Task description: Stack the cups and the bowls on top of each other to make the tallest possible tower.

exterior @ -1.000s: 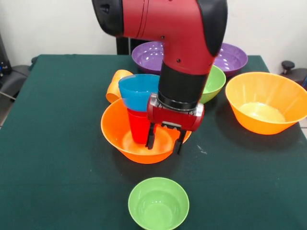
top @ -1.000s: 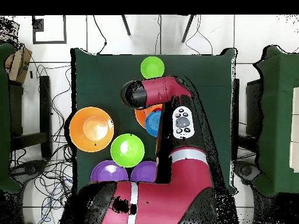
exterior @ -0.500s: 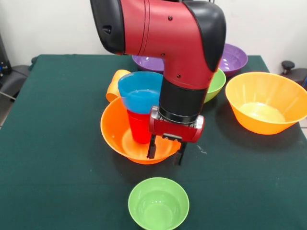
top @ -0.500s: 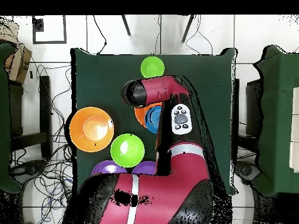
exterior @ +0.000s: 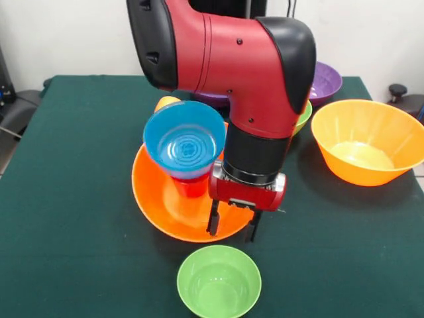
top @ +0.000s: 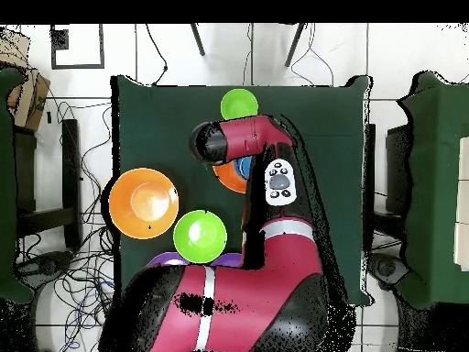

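Observation:
A large orange bowl [exterior: 159, 199] is the tower's base and tilts with its opening toward the front camera. In it stands a red cup [exterior: 191, 187] with a small blue bowl [exterior: 184, 144] on top, leaning the same way. My gripper [exterior: 233, 226] is open, with its fingertips [exterior: 213, 224] down at the bowl's near rim. A small green bowl [exterior: 218, 281] sits just in front of the gripper. The orange cup [exterior: 164, 103] peeks out behind the blue bowl. In the overhead view the arm hides the gripper, and slivers of the orange bowl [top: 224, 176] and blue bowl [top: 244, 166] show.
A second large orange bowl [exterior: 368, 142] sits at the right of the front view. A medium green bowl [exterior: 303, 112] and a purple bowl [exterior: 324, 79] show behind the arm. The overhead view shows the small green bowl [top: 238, 104], orange bowl [top: 143, 203] and medium green bowl [top: 200, 235].
My gripper moved toward the front camera and lower, to the base bowl's near rim. The base bowl tipped toward the camera, and the red cup and blue bowl leaned with it.

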Tool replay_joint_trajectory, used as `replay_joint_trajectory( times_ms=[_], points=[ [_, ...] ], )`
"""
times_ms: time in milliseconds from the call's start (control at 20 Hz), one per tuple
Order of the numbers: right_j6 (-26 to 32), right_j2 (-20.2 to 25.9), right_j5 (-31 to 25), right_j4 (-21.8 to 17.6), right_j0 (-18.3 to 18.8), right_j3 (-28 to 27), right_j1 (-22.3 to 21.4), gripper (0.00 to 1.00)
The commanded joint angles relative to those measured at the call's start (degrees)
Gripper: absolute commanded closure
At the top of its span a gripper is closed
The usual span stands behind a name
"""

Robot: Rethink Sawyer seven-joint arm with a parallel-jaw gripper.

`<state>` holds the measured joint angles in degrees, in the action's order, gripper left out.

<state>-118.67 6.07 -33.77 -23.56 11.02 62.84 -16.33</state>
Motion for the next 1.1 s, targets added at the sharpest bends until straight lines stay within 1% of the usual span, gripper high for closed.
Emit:
replay_joint_trajectory(
  times_ms=[50,300,550,650,800,1100],
  points=[
    [-1.1,3.5,-0.4,0.7,-2.4,-3.2,1.2,0.0],
    [-1.2,0.3,-9.4,2.5,-4.2,1.5,-7.2,0.0],
    [-0.9,-2.1,-15.8,4.1,-5.7,3.7,-12.1,0.0],
    [-0.8,-2.5,-17.0,4.6,-6.0,4.5,-13.3,0.0],
    [-0.9,-3.0,-17.4,5.2,-6.3,5.7,-14.5,0.0],
    [-1.4,-3.5,-16.0,5.9,-6.6,6.3,-14.3,0.0]
  ],
)
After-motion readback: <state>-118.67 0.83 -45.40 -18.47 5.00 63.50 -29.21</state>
